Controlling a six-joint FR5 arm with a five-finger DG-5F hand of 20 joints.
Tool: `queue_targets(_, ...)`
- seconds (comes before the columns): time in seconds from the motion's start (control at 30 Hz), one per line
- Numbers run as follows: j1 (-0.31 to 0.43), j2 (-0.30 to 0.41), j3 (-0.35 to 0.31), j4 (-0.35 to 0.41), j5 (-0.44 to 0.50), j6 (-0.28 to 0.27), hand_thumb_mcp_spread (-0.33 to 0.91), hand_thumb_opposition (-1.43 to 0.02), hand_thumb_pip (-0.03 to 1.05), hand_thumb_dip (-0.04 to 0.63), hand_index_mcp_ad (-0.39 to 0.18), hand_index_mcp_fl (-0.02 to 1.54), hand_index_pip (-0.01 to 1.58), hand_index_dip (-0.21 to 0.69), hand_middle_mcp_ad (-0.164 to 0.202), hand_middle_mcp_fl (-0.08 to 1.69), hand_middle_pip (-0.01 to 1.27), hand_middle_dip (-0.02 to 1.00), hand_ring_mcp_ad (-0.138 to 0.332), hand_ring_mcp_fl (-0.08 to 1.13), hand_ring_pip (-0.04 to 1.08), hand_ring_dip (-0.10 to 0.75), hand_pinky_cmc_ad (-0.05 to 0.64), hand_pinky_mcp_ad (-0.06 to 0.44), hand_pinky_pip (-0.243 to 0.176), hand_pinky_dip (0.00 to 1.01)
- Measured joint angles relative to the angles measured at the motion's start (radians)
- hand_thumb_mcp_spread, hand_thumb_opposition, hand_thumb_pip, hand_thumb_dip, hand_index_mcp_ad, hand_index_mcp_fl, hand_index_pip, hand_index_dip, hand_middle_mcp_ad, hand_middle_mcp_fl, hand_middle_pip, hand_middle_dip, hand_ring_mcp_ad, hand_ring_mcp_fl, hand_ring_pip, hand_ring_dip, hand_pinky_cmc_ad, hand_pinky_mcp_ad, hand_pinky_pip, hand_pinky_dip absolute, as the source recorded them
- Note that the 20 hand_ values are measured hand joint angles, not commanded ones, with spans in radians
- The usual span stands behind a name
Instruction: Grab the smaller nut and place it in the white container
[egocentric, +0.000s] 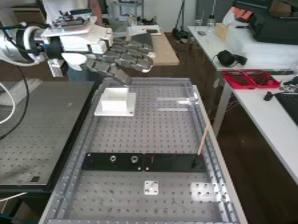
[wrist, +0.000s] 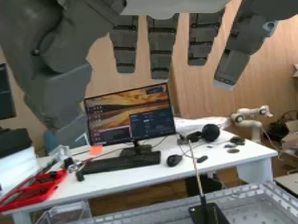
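Near white container (egocentric: 115, 102): wide-open hand (egocentric: 135, 59), likely for clearance. In front of container: larger nut (egocentric: 113, 158), bearing (egocentric: 134, 159) on bar (egocentric: 169, 162), seemingly spaced for grasping.

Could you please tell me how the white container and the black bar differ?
The white container is boxy; the black bar is long and flat. The white container stands toward the far end of the bench, while the black bar lies nearer the camera. Both rest on its perforated top.

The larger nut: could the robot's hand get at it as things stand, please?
Probably yes: the hand is open and the larger nut stands uncovered on the black bar, though the bearing beside it may crowd a grasp.
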Motion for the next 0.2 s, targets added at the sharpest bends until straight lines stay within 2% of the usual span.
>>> queue_targets(0.2,0.007,0.0,0.005,-0.001,0.011,-0.007,0.24,-0.8,0.67,0.206,-0.105,0.2,0.09,0.145,0.061,0.16,0.13,0.23,0.178,0.01,0.12,0.087,0.339,0.276,-0.063,0.71)
